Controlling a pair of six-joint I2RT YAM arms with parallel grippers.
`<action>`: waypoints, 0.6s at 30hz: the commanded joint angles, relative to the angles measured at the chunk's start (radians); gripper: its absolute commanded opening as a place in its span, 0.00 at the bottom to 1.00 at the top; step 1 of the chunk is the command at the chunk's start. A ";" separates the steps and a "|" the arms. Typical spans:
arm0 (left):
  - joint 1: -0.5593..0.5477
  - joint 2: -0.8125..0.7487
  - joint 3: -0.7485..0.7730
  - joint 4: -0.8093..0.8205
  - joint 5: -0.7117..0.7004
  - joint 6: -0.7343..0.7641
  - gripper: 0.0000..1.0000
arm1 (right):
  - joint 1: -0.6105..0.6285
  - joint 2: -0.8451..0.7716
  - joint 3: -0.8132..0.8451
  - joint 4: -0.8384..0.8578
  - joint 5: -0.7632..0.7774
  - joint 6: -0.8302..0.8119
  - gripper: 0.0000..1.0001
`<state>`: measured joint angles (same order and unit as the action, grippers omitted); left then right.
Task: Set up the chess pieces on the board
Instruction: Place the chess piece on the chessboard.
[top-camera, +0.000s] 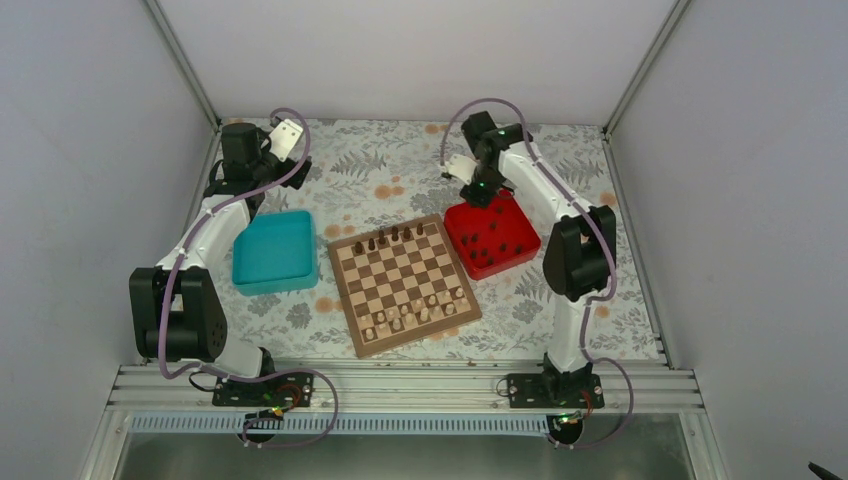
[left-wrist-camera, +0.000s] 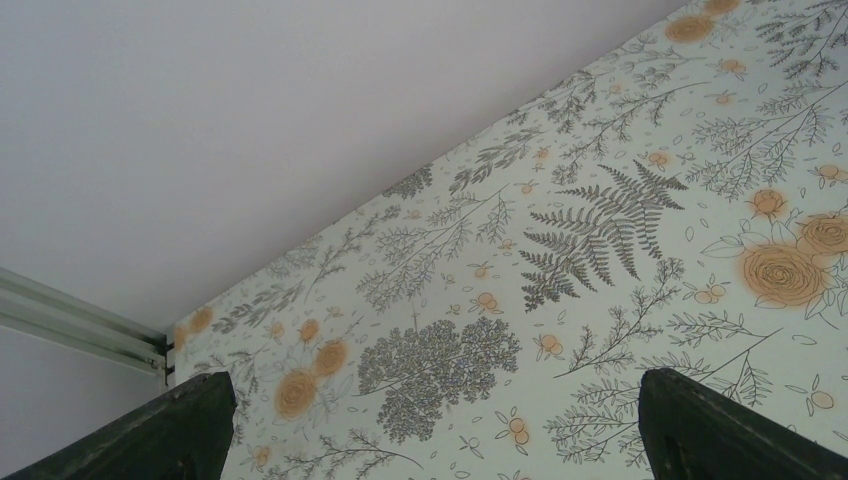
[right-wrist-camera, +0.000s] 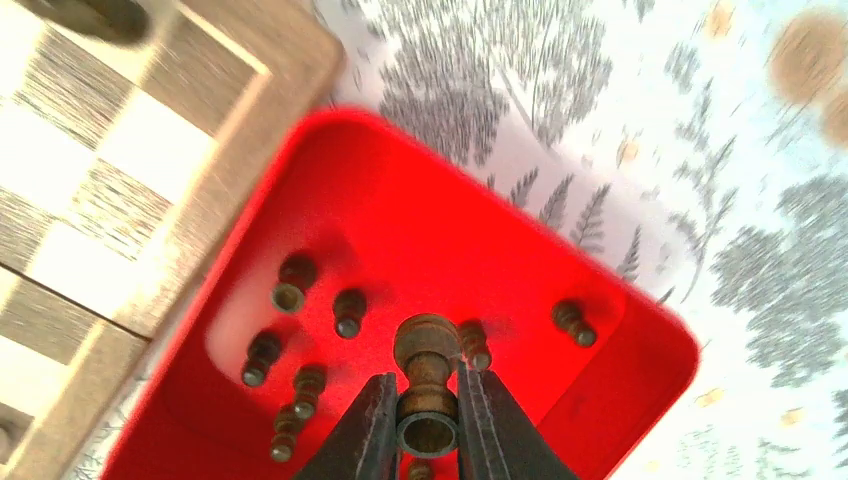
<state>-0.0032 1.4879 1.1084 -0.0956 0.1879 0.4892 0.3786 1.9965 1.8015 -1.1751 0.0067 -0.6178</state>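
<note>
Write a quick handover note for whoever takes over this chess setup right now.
Left fingers: open, empty, over the tablecloth at the far left.
Right fingers: shut on a dark piece over the red tray.
Done: a few dark pieces stand along the board's far edge; pale pieces stand in the near rows.
Left: place the held piece, then the many loose pieces lying in the tray.

Both arms (top-camera: 545, 185): white links, black joints, looping lilac cables (top-camera: 480, 100).
</note>
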 joint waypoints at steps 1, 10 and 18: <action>-0.003 -0.012 0.013 0.002 0.001 0.004 1.00 | 0.088 0.004 0.129 -0.063 0.033 0.018 0.09; -0.002 -0.010 0.016 -0.003 -0.062 0.023 1.00 | 0.366 0.144 0.408 -0.111 0.062 0.009 0.09; 0.008 -0.010 0.016 -0.016 -0.088 0.048 1.00 | 0.552 0.293 0.546 -0.053 0.044 -0.028 0.08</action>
<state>-0.0029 1.4876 1.1088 -0.1005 0.1177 0.5140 0.8715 2.2379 2.3005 -1.2484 0.0525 -0.6167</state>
